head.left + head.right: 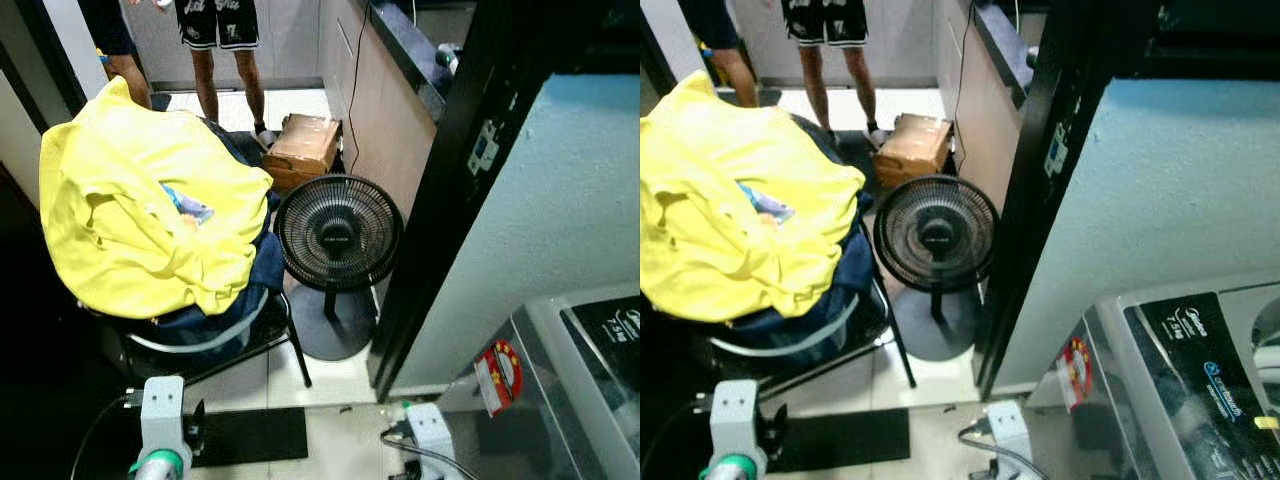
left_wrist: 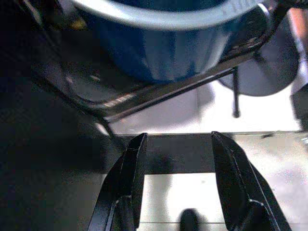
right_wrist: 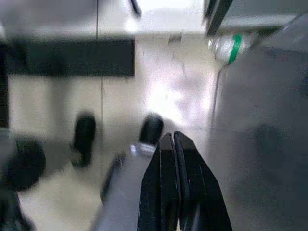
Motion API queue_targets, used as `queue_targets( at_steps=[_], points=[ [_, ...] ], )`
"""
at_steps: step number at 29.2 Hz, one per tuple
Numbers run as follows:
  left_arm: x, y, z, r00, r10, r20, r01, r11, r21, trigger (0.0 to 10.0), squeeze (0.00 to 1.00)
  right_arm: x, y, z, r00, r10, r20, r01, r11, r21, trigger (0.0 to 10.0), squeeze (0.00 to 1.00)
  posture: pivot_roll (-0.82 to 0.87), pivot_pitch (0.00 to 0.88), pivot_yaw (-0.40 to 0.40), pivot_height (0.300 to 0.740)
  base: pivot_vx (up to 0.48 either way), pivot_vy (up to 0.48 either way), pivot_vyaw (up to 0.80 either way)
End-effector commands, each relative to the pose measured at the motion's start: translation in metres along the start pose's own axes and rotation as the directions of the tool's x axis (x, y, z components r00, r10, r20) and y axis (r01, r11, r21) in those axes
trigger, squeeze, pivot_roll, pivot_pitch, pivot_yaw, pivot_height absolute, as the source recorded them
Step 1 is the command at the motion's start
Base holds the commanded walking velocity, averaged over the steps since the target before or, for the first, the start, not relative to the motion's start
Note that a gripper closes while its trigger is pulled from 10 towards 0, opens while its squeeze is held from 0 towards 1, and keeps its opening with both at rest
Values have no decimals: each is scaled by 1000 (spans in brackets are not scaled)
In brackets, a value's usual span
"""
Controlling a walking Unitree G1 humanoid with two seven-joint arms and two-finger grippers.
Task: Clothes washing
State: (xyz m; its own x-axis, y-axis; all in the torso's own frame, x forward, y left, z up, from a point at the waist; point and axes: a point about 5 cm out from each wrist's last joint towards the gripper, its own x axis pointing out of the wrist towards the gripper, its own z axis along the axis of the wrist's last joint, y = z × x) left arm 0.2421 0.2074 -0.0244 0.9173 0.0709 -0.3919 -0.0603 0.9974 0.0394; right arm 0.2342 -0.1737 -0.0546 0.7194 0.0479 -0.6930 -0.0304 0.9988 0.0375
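Heaped high in a blue tub on a black metal stool, the laundry is topped by a big yellow garment — nothing has been taken from the pile yet, by the look of it. Darker blue cloth is seen tucked beneath the yellow, spilling over the tub's pale rim.

The left gripper is held low, its two black fingers spread wide and empty; ahead of the fingertips the stool's frame and the underside of the tub are seen, so the clothes lie above and beyond the fingers, well apart from them. The right gripper is pointed at the tiled floor with its fingers pressed together, nothing between them; a clear bottle with a green band lies off beyond the fingertips.

The washing machine is stood at the robot's right, near the right arm. A black floor fan is parked just beside the stool, a cardboard box behind it, and a person's legs are seen further back.

For the step in hand — judged to be the first pick — the spread left fingers would best be raised over the tub's rim and brought down on a thick fold of yellow cloth, with the fan's side avoided.
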Motion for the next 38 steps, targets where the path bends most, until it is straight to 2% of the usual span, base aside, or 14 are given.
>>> queue_targets(
  at_steps=[1,7,14,16,17,18,22,23,26,27,30,33,35,38],
  points=[
    [3,-2,4,999,-34,1,34,999,39,10000,0,0,-6,19,989,-65,132,56,996,67,10000,0,51,60,156,740,0,0,0],
    [10,-4,21,997,-42,57,38,997,74,10000,0,-1,-5,54,943,-77,324,52,995,84,10000,0,44,40,128,740,0,0,0],
    [12,-13,37,986,-85,147,85,996,6,10000,0,-2,18,90,884,84,460,-148,983,105,10000,0,60,27,58,740,0,0,0],
    [8,-28,58,948,-167,270,172,985,7,10000,0,-7,39,116,795,240,557,-349,932,97,10000,0,83,37,19,740,0,0,0],
    [8,-28,58,948,-167,270,172,985,7,10000,0,-7,39,116,795,240,557,-349,932,97,10000,0,83,37,19,740,0,0,0],
    [5,-37,74,916,-199,348,205,979,21,10000,0,-12,48,134,728,306,613,-460,882,106,10000,0,93,38,3,740,0,0,0],
    [5,-37,74,916,-199,348,205,979,21,10000,0,-12,48,134,728,306,613,-460,882,106,10000,0,93,38,3,740,0,0,0],
    [3,-44,92,883,-218,416,222,974,38,10000,0,-21,52,158,642,330,692,-579,801,155,10000,0,112,41,-12,740,0,0,0],
    [3,-44,92,883,-218,416,222,974,38,10000,0,-21,52,158,642,330,692,-579,801,155,10000,0,112,41,-12,740,0,0,0],
    [3,-46,112,858,-195,475,209,978,25,10000,0,-31,57,185,560,320,764,-628,765,140,10000,0,117,39,-15,740,0,0,0],
    [4,-40,127,841,-170,514,194,981,8,10000,0,-41,62,212,505,291,813,-628,770,115,10000,0,114,47,-36,740,0,0,0],
    [0,-9,161,804,-16,595,67,996,-65,10000,0,-68,71,265,400,268,876,-614,789,39,10000,0,128,71,-72,740,0,0,0],
    [0,-9,161,804,-16,595,67,996,-65,10000,0,-68,71,265,400,268,876,-614,789,39,10000,0,128,71,-72,740,0,0,0],
    [-14,2,185,751,15,661,37,997,-65,10000,0,-92,68,290,299,281,912,-596,801,-51,10000,0,100,59,-55,740,0,0,0]
  ],
)
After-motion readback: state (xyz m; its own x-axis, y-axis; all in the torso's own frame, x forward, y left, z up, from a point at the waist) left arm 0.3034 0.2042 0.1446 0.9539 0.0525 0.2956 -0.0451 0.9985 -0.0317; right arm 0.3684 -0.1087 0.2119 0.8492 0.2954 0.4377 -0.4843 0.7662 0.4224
